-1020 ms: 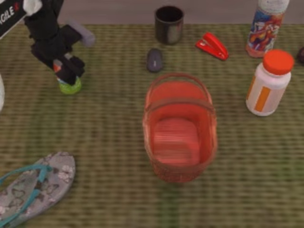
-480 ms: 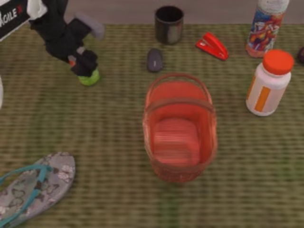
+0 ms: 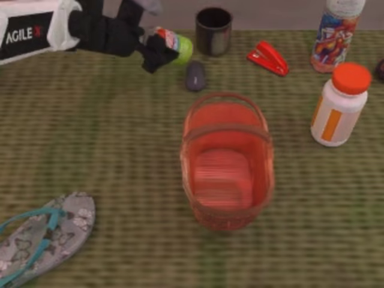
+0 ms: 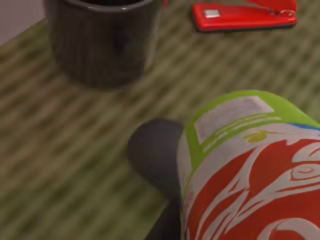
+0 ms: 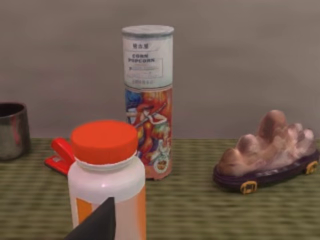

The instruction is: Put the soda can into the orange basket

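My left gripper (image 3: pixel 159 49) is shut on the soda can (image 3: pixel 175 44), held in the air and tipped on its side at the back of the table, its lime-green end toward the black cup. In the left wrist view the can (image 4: pixel 250 170) fills the near field, red with white lettering, with one dark finger (image 4: pixel 167 225) against its side. The orange basket (image 3: pixel 187 174) stands empty at the table's middle, hoop handle across its far half, in front of and to the right of the can. Of the right gripper only a dark fingertip (image 5: pixel 100 220) shows.
A black cup (image 3: pixel 213 30) and a grey mouse (image 3: pixel 195 75) lie close to the held can. A red stapler (image 3: pixel 267 58), a tall printed can (image 3: pixel 336 36) and a white bottle with orange cap (image 3: pixel 339 105) stand right. A flip-flop (image 3: pixel 42 237) lies front left; a toy car (image 5: pixel 267 152) far right.
The left arm lifted the soda can off the mat at the left and carried it right and toward the back, tipping it from upright onto its side.
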### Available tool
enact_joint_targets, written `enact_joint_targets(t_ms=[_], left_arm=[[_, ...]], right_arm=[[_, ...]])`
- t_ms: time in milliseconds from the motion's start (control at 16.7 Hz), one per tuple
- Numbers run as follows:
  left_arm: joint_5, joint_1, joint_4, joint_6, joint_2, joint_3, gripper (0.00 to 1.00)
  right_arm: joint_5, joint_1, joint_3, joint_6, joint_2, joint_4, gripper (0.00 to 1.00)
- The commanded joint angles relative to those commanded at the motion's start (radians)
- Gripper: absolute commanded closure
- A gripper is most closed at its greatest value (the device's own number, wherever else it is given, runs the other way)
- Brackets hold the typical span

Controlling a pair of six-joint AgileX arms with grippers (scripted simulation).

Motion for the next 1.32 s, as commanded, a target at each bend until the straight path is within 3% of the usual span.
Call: enact_joint_targets(t_ms=[360, 660, 840, 1320], left_arm=[[0.355, -0.06, 0.628, -0.203, -0.172, -0.341, 1.0], [0.56, -0.094, 0.95, -0.314, -0.298, -0.54, 1.0], [0.609, -0.102, 1.016, -0.337, -0.33, -0.584, 1.0], [0.611, -0.094, 1.056, -0.336, -0.289, -0.59, 1.0]], right_arm=[[0.0, 0.0, 0.0, 0.0, 0.0, 0.0, 0.0], [0.0, 0.0, 0.0, 0.0, 0.0, 0.0, 0.0], [0.0, 0.0, 0.0, 0.0, 0.0, 0.0, 0.0], [0.0, 0.0, 0.0, 0.0, 0.0, 0.0, 0.0]])
